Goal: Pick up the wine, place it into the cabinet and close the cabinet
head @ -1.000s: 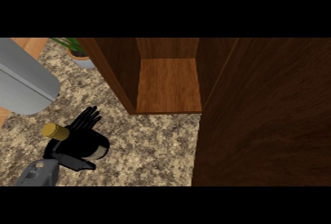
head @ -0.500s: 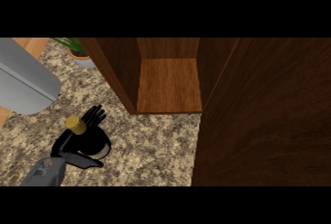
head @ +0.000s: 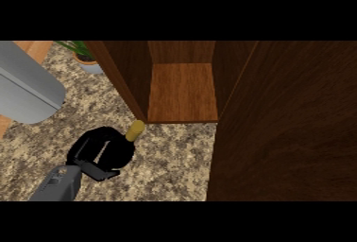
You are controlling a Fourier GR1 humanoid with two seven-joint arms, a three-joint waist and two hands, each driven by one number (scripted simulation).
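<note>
the wine point(head: 135, 130) is held in the left hand point(head: 101, 152), whose fingers are curled round its dark body above the tabletop point(head: 167, 156). its yellow top is pointed toward the open cabinet point(head: 182, 90), just up and right. the right hand is not seen.

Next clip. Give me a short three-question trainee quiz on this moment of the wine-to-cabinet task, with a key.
1. True or false: the cabinet stands open.
2. Which hand holds the wine bottle? A) left hand B) right hand
3. Fill in: the bottle's yellow top points toward the cabinet's ____ edge.

Key
1. True; the shelf shows and the door is swung out at the right.
2. A; the right hand is not in view.
3. Front; the bottle is not yet inside.
</note>
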